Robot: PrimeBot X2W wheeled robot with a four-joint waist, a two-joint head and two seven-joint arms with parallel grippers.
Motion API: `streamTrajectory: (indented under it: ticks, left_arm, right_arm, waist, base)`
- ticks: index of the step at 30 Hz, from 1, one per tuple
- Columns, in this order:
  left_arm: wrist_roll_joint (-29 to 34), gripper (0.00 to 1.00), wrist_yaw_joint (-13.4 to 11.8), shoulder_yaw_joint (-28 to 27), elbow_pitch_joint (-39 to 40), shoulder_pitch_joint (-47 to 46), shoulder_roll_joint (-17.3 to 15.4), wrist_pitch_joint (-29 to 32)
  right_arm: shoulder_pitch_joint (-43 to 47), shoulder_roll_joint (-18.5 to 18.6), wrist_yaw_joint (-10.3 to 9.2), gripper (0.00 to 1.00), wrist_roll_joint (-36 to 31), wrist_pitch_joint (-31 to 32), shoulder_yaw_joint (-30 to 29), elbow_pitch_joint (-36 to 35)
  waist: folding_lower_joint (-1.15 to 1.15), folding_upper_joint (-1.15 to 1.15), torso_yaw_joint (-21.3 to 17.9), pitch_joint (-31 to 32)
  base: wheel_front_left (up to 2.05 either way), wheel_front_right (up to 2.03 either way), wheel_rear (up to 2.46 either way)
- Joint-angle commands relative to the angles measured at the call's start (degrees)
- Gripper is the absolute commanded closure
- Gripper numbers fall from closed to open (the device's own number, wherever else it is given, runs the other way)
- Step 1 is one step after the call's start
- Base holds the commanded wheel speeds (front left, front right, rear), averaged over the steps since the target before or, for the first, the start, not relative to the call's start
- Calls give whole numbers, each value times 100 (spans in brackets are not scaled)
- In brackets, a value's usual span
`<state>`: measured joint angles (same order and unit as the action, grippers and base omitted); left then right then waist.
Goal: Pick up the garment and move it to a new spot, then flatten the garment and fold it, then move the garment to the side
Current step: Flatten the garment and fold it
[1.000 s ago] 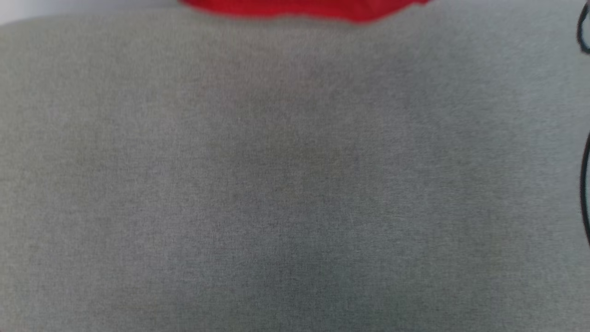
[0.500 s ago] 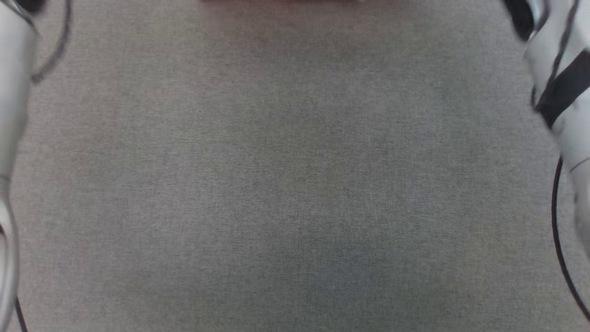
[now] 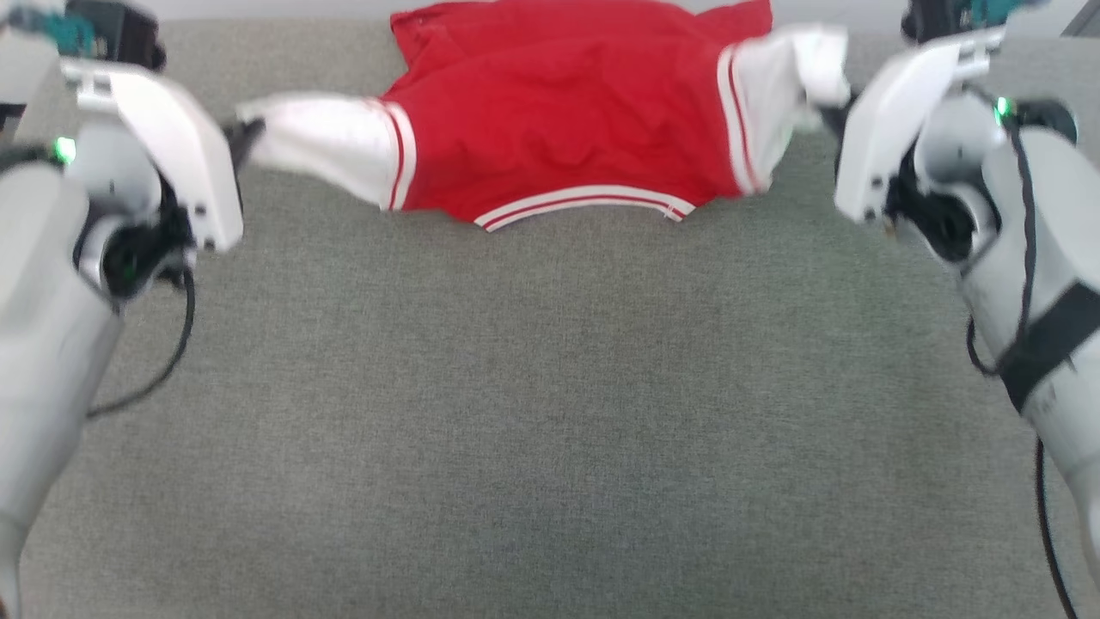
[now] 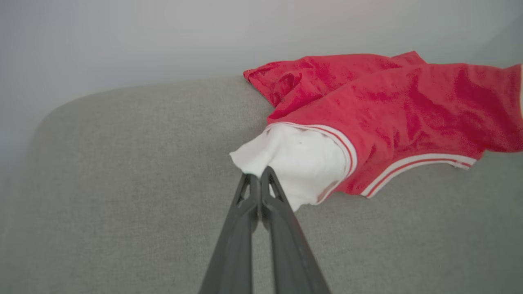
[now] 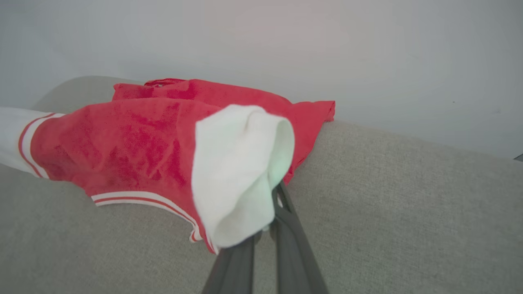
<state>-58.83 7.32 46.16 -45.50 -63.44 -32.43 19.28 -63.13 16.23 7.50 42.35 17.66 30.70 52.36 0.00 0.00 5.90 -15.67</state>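
Note:
The garment (image 3: 567,120) is a red T-shirt with white sleeves, stretched across the far part of the grey cushion (image 3: 550,413). My left gripper (image 3: 245,137) is shut on the tip of the left white sleeve (image 4: 294,159), its dark fingers (image 4: 269,204) pressed together on the cloth. My right gripper (image 3: 829,116) is shut on the right white sleeve (image 5: 241,171), which bunches over its fingertips and hides them. The red body (image 5: 122,139) sags between the two grips, and its striped collar edge (image 3: 584,202) faces me.
The grey fabric surface reaches toward me with bare room in front of the shirt. Its far edge (image 4: 143,90) rounds off against a pale wall (image 5: 286,41). Both white forearms (image 3: 51,327) flank the sides, with black cables (image 3: 1031,258) hanging from them.
The head view has swung: a second ago only a red strip showed at the top, then bare grey fabric with the forearms. Now the whole shirt and both grippers are in view.

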Motion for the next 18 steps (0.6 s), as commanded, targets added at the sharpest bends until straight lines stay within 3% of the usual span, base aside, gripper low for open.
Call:
streamTrajectory:
  ticks: [1, 4, 8, 18]
  left_arm:
    - [-139, 100, 14, -3, 112, 215, -63, 96]
    - [-333, 100, -59, 22, 501, 713, -347, 344]
    - [-601, 100, -390, -23, 1274, 1441, -711, 581]
    - [-1266, 100, -1727, -283, 3855, 3349, -1863, 632]
  right_arm:
    - [228, 105, -2, 100, 85, 149, 83, -150]
    - [647, 357, -2, 100, 412, 541, 141, -577]
    - [1235, 697, -2, 100, 660, 1024, 154, -1104]
    - [2811, 1443, -2, 100, 1059, 2277, -327, -2592]
  waist:
    - [0, 0, -20, 97]
    - [0, 0, -46, 227]
    - [0, 0, -64, 348]
    - [0, 0, -90, 560]
  base:
    - [0, 0, 0]
    - [0, 0, 0]
    - [0, 0, 0]
    - [0, 0, 0]
